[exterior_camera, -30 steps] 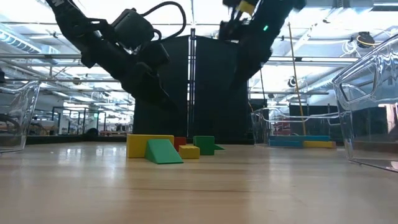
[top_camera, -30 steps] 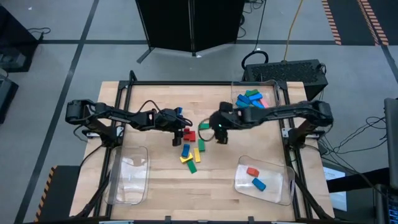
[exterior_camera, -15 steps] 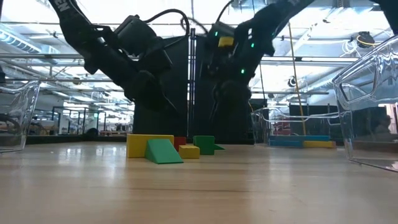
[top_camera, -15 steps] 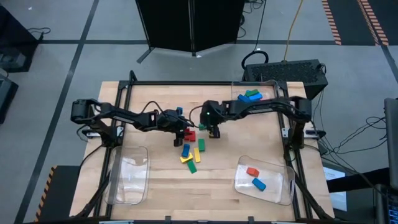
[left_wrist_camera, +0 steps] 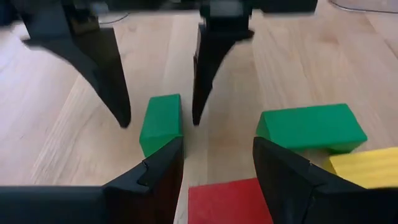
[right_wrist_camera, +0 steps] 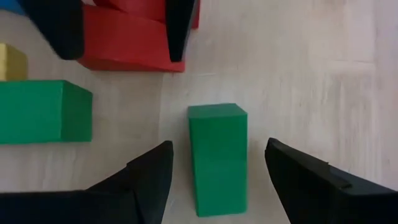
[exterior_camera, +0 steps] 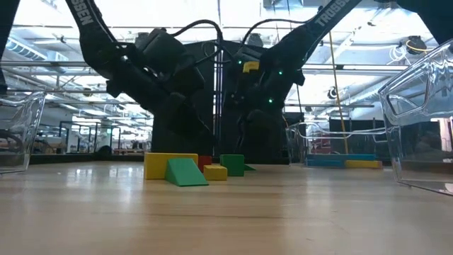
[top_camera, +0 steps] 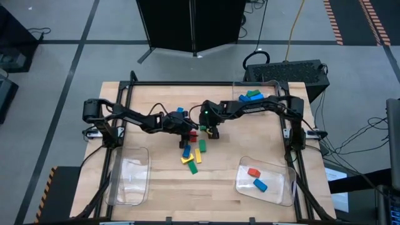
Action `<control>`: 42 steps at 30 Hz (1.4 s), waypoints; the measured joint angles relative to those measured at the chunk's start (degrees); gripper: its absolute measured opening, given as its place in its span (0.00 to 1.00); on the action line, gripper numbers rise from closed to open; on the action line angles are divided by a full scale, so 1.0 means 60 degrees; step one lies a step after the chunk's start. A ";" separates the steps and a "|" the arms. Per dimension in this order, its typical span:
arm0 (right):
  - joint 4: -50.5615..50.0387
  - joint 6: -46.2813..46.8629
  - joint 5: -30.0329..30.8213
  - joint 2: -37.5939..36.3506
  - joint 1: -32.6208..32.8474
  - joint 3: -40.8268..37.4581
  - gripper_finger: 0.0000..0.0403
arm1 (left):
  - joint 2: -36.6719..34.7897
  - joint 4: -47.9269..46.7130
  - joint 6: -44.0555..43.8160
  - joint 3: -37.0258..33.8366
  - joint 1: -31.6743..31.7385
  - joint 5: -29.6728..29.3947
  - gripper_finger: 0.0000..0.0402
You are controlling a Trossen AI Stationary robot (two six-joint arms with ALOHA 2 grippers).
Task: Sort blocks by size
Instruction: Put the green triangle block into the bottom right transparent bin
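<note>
Loose blocks lie in a heap (top_camera: 192,150) at the table's middle. My right gripper (right_wrist_camera: 217,146) is open, pointing steeply down, with one finger on each side of a small green block (right_wrist_camera: 217,158) that lies flat on the wood; gaps show on both sides. My left gripper (left_wrist_camera: 217,180) faces it from the table's left, open and low, with a red block (left_wrist_camera: 229,200) between its fingers. In the high view the two grippers, left (top_camera: 187,130) and right (top_camera: 212,131), stand close together at the heap's far end. Another green block (left_wrist_camera: 311,127) lies beside a yellow one (left_wrist_camera: 367,168).
A clear tray (top_camera: 128,178) stands near left. Another clear tray (top_camera: 278,187), near right, holds a red and a blue block. A third tray (top_camera: 272,94), far right, holds blue and green blocks. Bare wood lies between the heap and the near trays.
My right gripper has come down and toward the table's left, tipping more steeply, until its fingers stand around the small green block. My left gripper has sunk a little toward the heap. No block has moved.
</note>
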 joint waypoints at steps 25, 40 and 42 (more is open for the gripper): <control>0.0395 0.0248 -0.0751 0.0575 -0.0012 0.0036 0.40 | 0.0016 -0.0088 -0.0004 0.0063 0.0000 -0.0040 0.48; 0.0099 0.1149 -0.0708 0.0252 0.0028 -0.0011 0.30 | 0.0016 -0.0259 0.0004 0.0063 0.0002 -0.0303 0.48; 0.0075 0.1180 -0.0725 0.0235 0.0051 -0.0015 0.30 | 0.0016 -0.0273 0.0001 0.0063 0.0004 -0.0326 0.48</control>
